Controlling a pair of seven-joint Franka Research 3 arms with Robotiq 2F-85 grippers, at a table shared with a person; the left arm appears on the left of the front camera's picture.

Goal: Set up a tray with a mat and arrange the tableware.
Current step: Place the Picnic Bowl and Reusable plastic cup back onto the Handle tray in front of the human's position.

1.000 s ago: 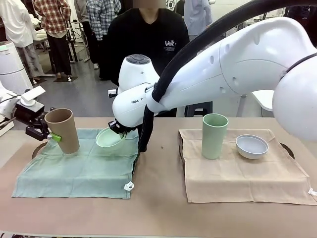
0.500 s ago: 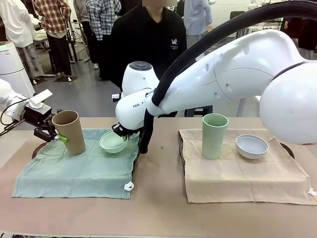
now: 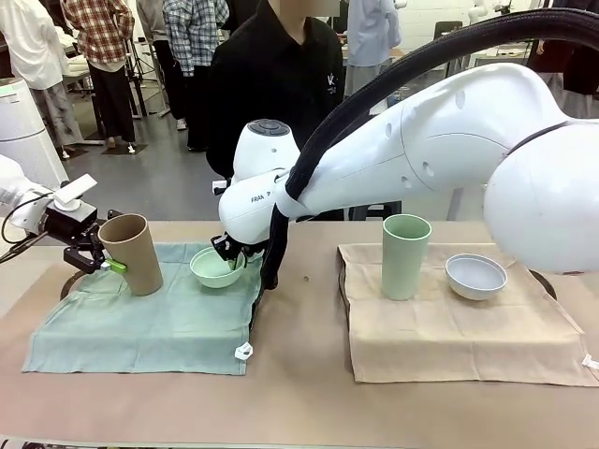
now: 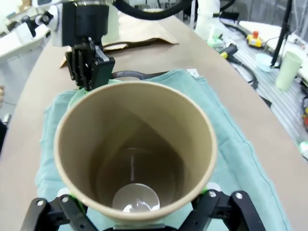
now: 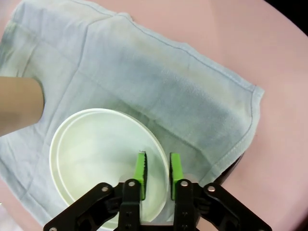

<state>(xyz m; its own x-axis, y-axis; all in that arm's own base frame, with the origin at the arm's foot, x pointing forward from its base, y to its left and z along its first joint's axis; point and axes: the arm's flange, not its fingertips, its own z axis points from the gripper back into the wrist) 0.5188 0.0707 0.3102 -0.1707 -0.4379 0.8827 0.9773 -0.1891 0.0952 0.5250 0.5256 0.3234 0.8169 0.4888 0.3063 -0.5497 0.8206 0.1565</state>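
I am watching my right hand [image 5: 157, 169], barely parted astride the mint bowl [image 3: 216, 267] rim, risking dragging it; my left hand [image 3: 105, 262], spread wide around the tan cup [image 3: 131, 253], could be tipping it.

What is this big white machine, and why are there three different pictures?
It's two white robot arms at a table, with a person standing opposite. The front picture looks across the table; the other two come from cameras on each arm's wrist. On a green cloth are a tilted tan cup and a mint bowl; on a beige cloth stand a sage cup and a pale bowl. The left gripper straddles the tan cup; whether it grips is unclear. The right gripper sits open astride the mint bowl's rim.
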